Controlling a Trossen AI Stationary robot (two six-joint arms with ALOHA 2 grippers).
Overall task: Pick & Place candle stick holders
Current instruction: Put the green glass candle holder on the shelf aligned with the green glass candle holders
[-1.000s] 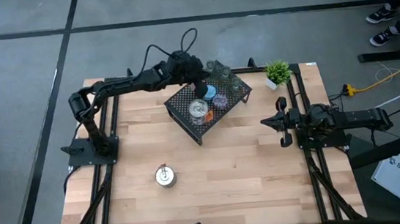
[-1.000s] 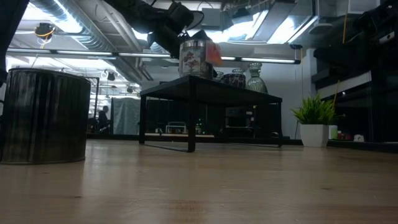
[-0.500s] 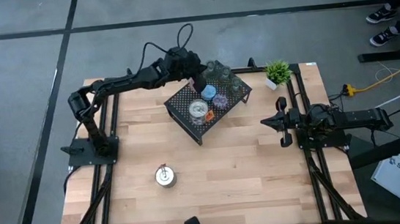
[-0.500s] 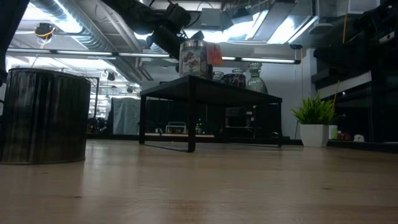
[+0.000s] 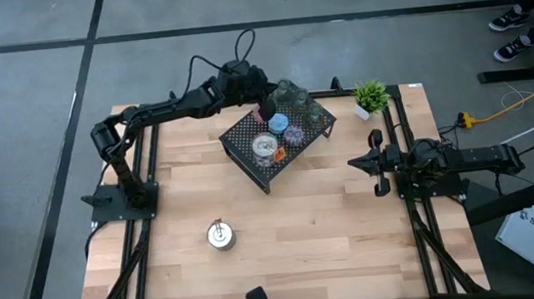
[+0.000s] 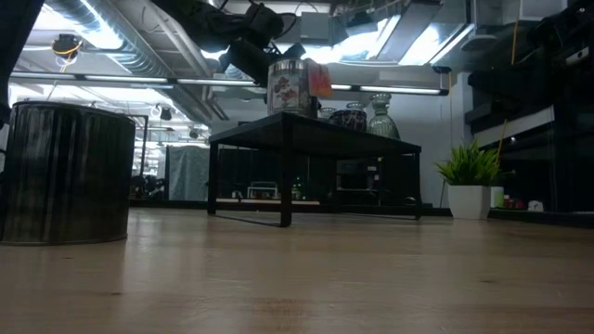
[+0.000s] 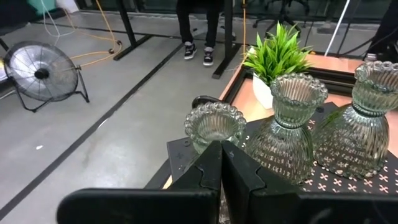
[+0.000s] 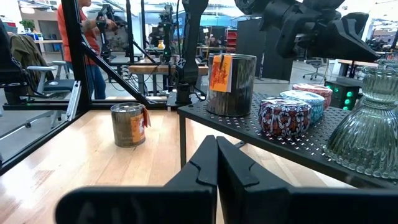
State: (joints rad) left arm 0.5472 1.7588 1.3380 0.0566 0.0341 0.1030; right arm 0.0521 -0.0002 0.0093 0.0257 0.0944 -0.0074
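My left tool [image 5: 268,105], pinched closed on nothing, hovers at the rack's [image 5: 247,149] far edge. On the rack I count three green glass holders [image 7: 296,127], one silver tin [image 5: 265,147], blue [image 5: 278,123] and purple [image 5: 294,135]. Second silver tin [image 5: 219,235] sits on tabletop [image 5: 324,232]. Right tool [image 5: 378,162] closed, beside rack.

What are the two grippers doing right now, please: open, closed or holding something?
Left gripper: closed, holding nothing, at the green glass holders on the rack.
Right gripper: closed, empty, waiting at the table's right side.
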